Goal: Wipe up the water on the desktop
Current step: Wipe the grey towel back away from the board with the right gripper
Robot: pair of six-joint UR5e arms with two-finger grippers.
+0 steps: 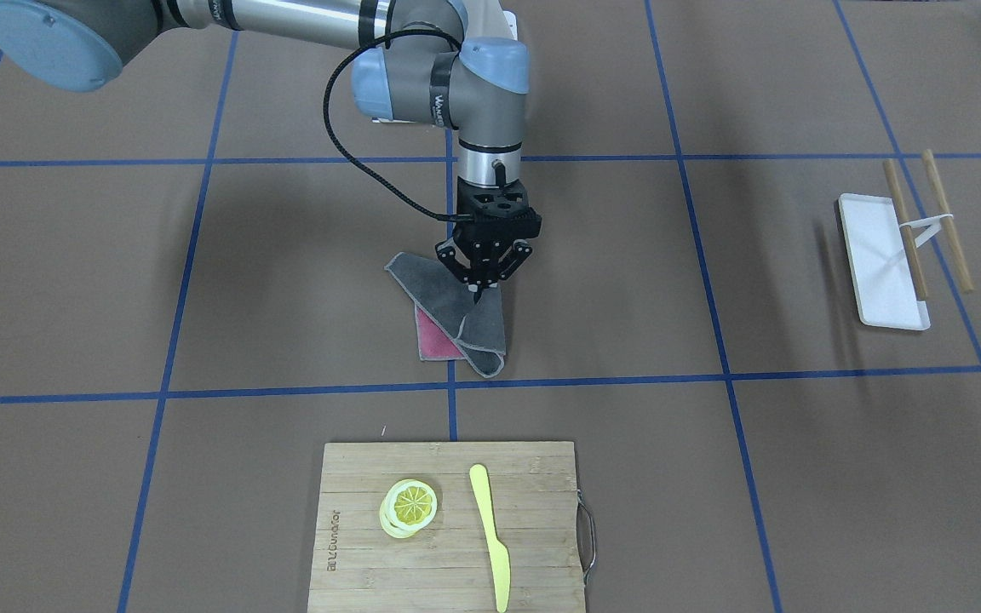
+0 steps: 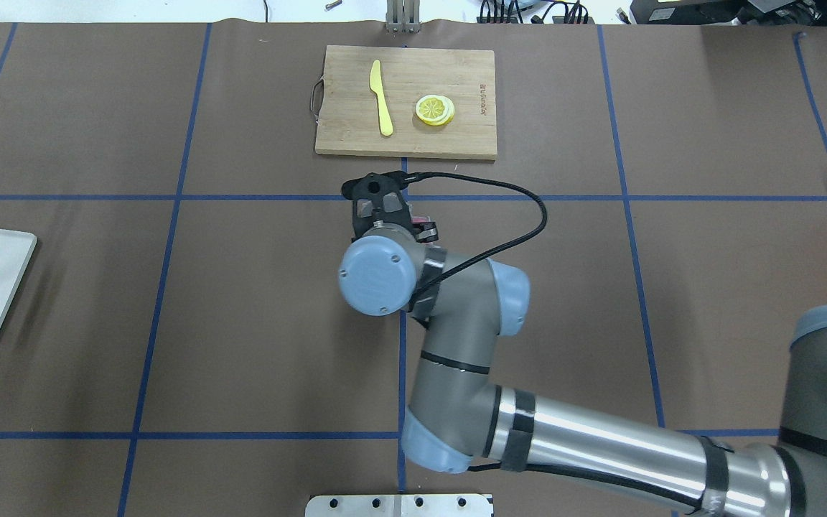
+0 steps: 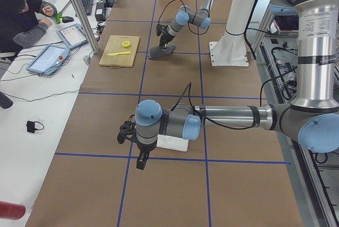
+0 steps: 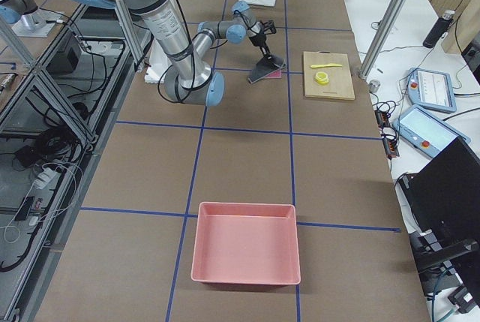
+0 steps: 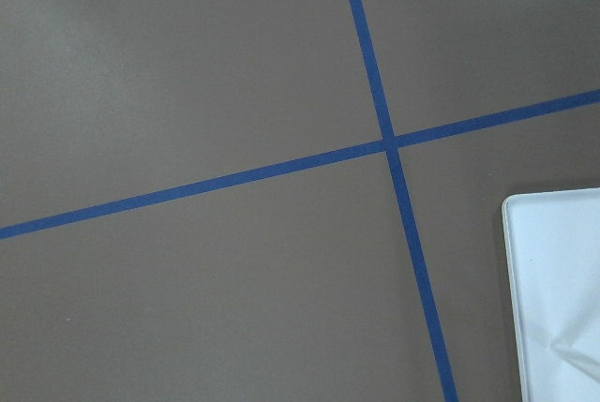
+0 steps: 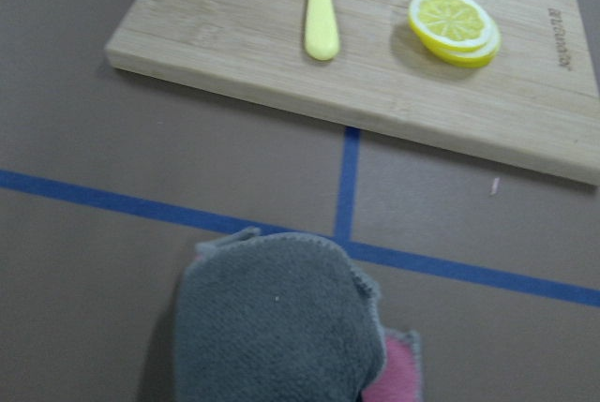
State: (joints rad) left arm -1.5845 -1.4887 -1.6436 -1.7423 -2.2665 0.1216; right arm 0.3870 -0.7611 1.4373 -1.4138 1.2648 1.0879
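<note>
Grey terry cloth (image 1: 478,336) with a pink underside sits near the middle of the desktop (image 1: 627,281), pinched at one raised point by the right gripper (image 1: 476,292). The fingers are drawn together on the fabric, so that it peaks like a small tent in the side views while its lower folds rest on the brown surface.

The right arm comes in low and nearly level. Its wrist is bent so that the tool slants downward, and a black cable (image 1: 354,162) loops beside it.

The left gripper (image 3: 141,161) shows only in the exterior left view. It hangs downward from an outstretched, level forearm, just beside the white tray (image 1: 878,272), and how far its fingers are parted cannot be told.

The cloth's far tip ends just short of a blue tape line (image 1: 286,392). Beyond that line, near but apart, is the edge of the bamboo cutting board (image 1: 533,511), which carries lemon slices (image 1: 410,507) and a yellow knife (image 1: 490,528). Bare brown desktop runs wide on both sides of the cloth.

The tray, with a pair of chopsticks (image 1: 950,221) across its edge, lies well apart toward the robot's left. A pink bin (image 4: 246,243) lies well apart toward its right end. A person (image 3: 21,15) sits at the side bench past the table's long edge.
</note>
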